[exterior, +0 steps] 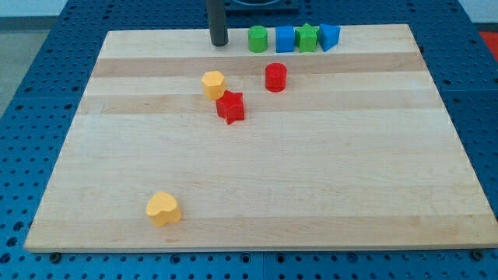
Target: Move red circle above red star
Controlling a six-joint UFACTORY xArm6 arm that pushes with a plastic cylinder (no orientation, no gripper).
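The red circle (275, 77) stands on the wooden board, up and to the right of the red star (230, 107). The star lies near the board's middle top, touching or almost touching a yellow block (213, 83) at its upper left. My tip (219, 43) is at the view's top, near the board's far edge, well up and left of the red circle and above the yellow block. It touches no block.
A row at the top edge holds a green circle (257, 38), a blue block (285, 38), a green star (308, 37) and a blue block (330, 36). A yellow heart (163, 208) lies at the bottom left. The board (350, 179) sits on a blue perforated table.
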